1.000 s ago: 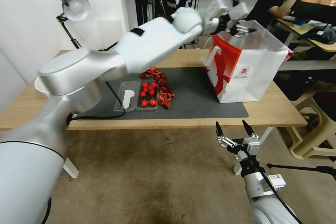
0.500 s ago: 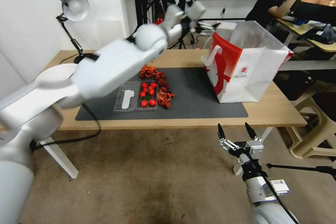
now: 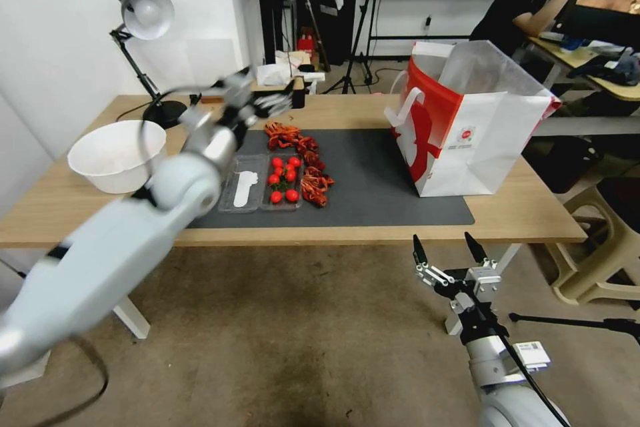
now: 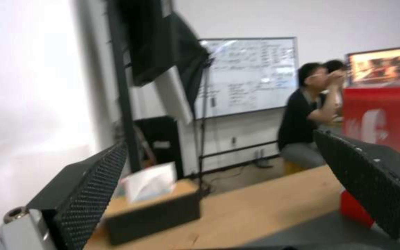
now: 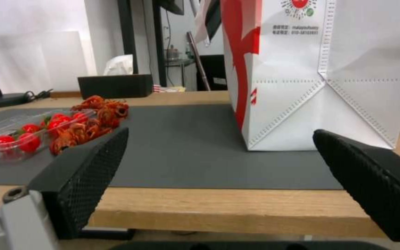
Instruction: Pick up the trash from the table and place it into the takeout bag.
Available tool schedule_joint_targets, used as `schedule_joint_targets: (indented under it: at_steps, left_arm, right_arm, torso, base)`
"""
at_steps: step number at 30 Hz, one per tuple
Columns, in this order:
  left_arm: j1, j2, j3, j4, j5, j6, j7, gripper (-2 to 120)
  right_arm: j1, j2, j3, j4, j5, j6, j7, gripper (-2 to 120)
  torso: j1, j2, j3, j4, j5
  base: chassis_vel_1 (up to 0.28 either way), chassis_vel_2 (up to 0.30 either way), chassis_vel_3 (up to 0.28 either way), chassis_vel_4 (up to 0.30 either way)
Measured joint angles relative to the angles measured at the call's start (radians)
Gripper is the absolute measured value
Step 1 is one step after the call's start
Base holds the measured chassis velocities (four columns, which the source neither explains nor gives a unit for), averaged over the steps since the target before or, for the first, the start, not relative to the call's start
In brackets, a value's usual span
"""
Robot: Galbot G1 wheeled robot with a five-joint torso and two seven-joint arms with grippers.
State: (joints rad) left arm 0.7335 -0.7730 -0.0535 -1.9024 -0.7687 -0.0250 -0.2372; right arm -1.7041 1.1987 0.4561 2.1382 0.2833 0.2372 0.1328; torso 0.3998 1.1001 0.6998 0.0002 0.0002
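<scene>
The table, a light-wood top on white legs, carries a dark grey mat along its middle. The takeout bag stands upright on the mat's right end, near the table's right edge, mouth open, a red side panel and a white handle facing the left end; the right wrist view shows its base resting on the mat. A white basin sits near the left edge of the table, clear of the mat. A desk lamp stands at the far left corner, and a dark tissue box lies along the far edge.

The trash on view lies on the left half of the mat: a clear plastic tray holding small red fruits, with a pile of red-brown shells touching its right side and running toward the far edge.

The left arm reaches over the near edge and across the tray's left side; the left gripper hangs above the far edge of the mat, fingers spread apart and empty. The right gripper is parked below the near edge, off the table, facing the bag, fingers likewise released with nothing between them.
</scene>
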Motion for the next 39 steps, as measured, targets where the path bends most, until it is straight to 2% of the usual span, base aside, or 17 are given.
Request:
schedule_joint_targets:
  at_steps: [2,3,4,5,6,7,10,11,14,15,18,19,22,26,39]
  left_arm:
    - [0.088,-0.012,-0.057,-0.011,0.059,0.0,-0.013,100]
    - [0.088,-0.012,-0.057,-0.011,0.059,0.0,-0.013,100]
    - [0.129,-0.034,-0.09,-0.013,0.083,0.0,-0.012,100]
    - [0.174,-0.051,-0.134,-0.023,0.099,0.0,-0.009,100]
    - [0.236,-0.071,-0.185,-0.037,0.118,-0.001,0.001,100]
    - [0.236,-0.071,-0.185,-0.037,0.118,-0.001,0.001,100]
    - [0.492,-0.144,-0.348,-0.083,0.176,-0.038,0.072,100]
    - [0.492,-0.144,-0.348,-0.083,0.176,-0.038,0.072,100]
    - [0.644,-0.2,-0.462,-0.099,0.222,-0.106,0.127,100]
    - [0.644,-0.2,-0.462,-0.099,0.222,-0.106,0.127,100]
    - [0.807,-0.273,-0.543,-0.105,0.305,-0.208,0.136,100]
    - [0.807,-0.273,-0.543,-0.105,0.305,-0.208,0.136,100]
    - [0.915,-0.342,-0.581,-0.101,0.356,-0.29,0.132,100]
    - [0.958,-0.383,-0.594,-0.093,0.387,-0.344,0.128,100]
    - [0.993,-0.427,-0.617,-0.09,0.385,-0.381,0.132,100]
  right_arm:
    - [-0.027,0.018,0.013,0.012,-0.012,0.011,-0.001,100]
    - [-0.027,0.018,0.013,0.012,-0.012,0.011,-0.001,100]
    - [-0.05,0.035,0.026,0.022,-0.02,0.02,-0.001,100]
    - [-0.06,0.042,0.032,0.028,-0.024,0.023,-0.001,100]
    - [-0.064,0.045,0.036,0.033,-0.027,0.025,-0.001,100]
    - [-0.064,0.045,0.036,0.033,-0.027,0.025,-0.001,100]
    - [-0.074,0.05,0.038,0.044,-0.03,0.025,-0.001,100]
    - [-0.074,0.05,0.038,0.044,-0.03,0.025,-0.001,100]
    - [-0.083,0.05,0.038,0.045,-0.032,0.028,-0.005,100]
    - [-0.083,0.05,0.038,0.045,-0.032,0.028,-0.005,100]
    - [-0.087,0.051,0.037,0.039,-0.031,0.038,-0.012,100]
    - [-0.087,0.051,0.037,0.039,-0.031,0.038,-0.012,100]
    - [-0.086,0.053,0.033,0.036,-0.015,0.041,-0.026,100]
    - [-0.081,0.052,0.031,0.035,-0.008,0.039,-0.039,100]
    - [-0.045,0.024,0.032,0.018,0.056,0.022,-0.083,100]
  torso:
    - [0.0,0.0,0.0,0.0012,0.0002]
    - [0.0,0.0,0.0,0.0012,0.0002]
    - [0.0,0.0,0.0,-0.0016,-0.0008]
    - [0.0,0.0,0.0,-0.0022,-0.0011]
    - [0.0,0.0,0.0,-0.0018,0.0002]
    - [0.0,0.0,0.0,-0.0018,0.0002]
    - [0.0,0.0,0.0,0.0007,-0.0007]
    - [0.0,0.0,0.0,0.0007,-0.0007]
    - [0.0,0.0,0.0,0.0003,0.0]
    - [0.0,0.0,0.0,0.0003,0.0]
    - [0.0,0.0,0.0,-0.0001,0.0002]
    - [0.0,0.0,0.0,-0.0001,0.0002]
    - [0.0,0.0,0.0,0.0,0.0001]
    - [0.0,0.0,0.0,-0.0002,0.0001]
    - [0.0,0.0,0.0,-0.0003,-0.0001]
  base:
    - [0.0,0.0,0.0,0.0]
    - [0.0,0.0,0.0,0.0]
    - [0.0,0.0,0.0,0.0]
    - [0.0,0.0,0.0,0.0]
    - [0.0,0.0,0.0,0.0]
    - [0.0,0.0,0.0,0.0]
    - [0.0,0.0,0.0,0.0]
    - [0.0,0.0,0.0,0.0]
    - [0.0,0.0,0.0,0.0]
    - [0.0,0.0,0.0,0.0]
    - [0.0,0.0,0.0,0.0]
    - [0.0,0.0,0.0,0.0]
    - [0.0,0.0,0.0,0.0]
    - [0.0,0.0,0.0,0.0]
    - [0.0,0.0,0.0,0.0]
